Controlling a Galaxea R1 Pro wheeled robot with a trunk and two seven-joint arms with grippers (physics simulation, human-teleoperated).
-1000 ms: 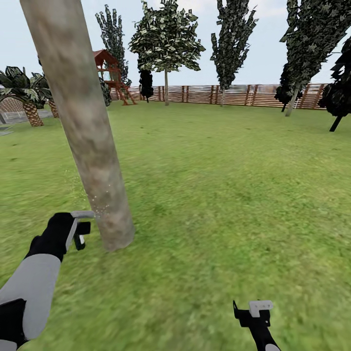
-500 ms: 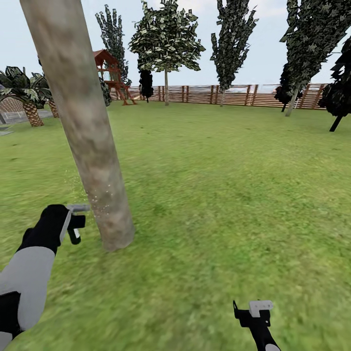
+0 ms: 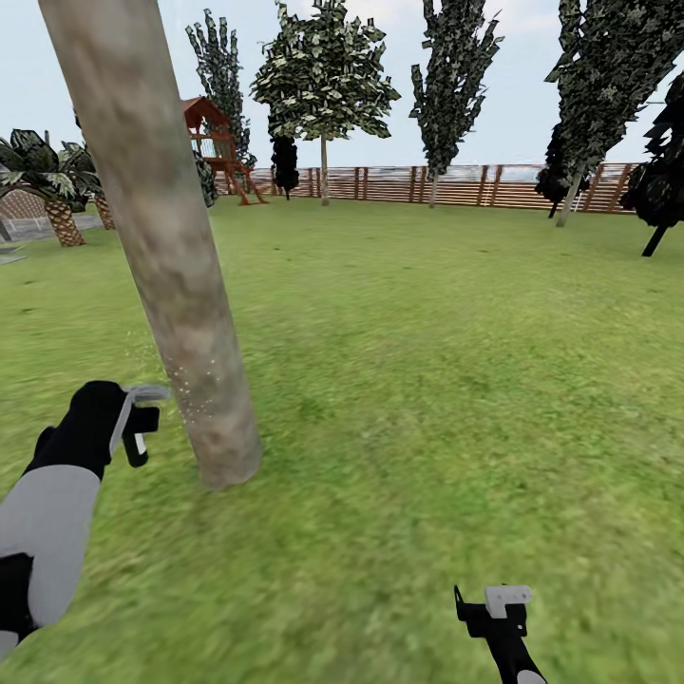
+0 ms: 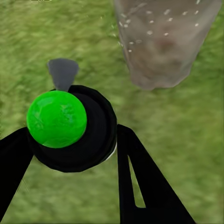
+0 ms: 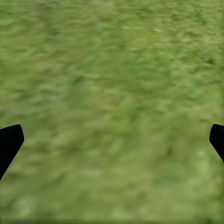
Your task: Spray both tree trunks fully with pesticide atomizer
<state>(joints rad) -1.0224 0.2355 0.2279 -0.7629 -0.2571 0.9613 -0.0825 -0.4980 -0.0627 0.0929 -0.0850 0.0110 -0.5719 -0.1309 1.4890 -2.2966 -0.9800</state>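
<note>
Between the two dark fingers of the left gripper [image 4: 70, 154] sits the pesticide atomizer [image 4: 74, 128], a round black body clamped from both sides, with a bright green cap facing the left wrist camera and a grey nozzle sticking out beyond it. In the head view the left gripper [image 3: 133, 423] is held low at the left, just beside the tree trunk [image 3: 166, 247] and not touching it, the grey nozzle end aimed at the bark.

Fine white specks of pesticide [image 3: 190, 394] dot the lower part of the trunk next to the nozzle; the left wrist view shows the same specks [image 4: 154, 21] scattered over the pale mottled bark near its foot. The trunk rises at a slight lean from the grass lawn [image 3: 427, 361].

The right gripper [image 3: 494, 608] hangs low at the right, well apart from the trunk; in the right wrist view its fingertips [image 5: 9, 142] stand wide apart at the edges with only grass between them.

Far off, a reddish-brown slat fence [image 3: 446, 185] closes the garden, with a second tree [image 3: 325, 85] before it, a palm [image 3: 47, 185] at the left and a red play tower [image 3: 217, 142].
</note>
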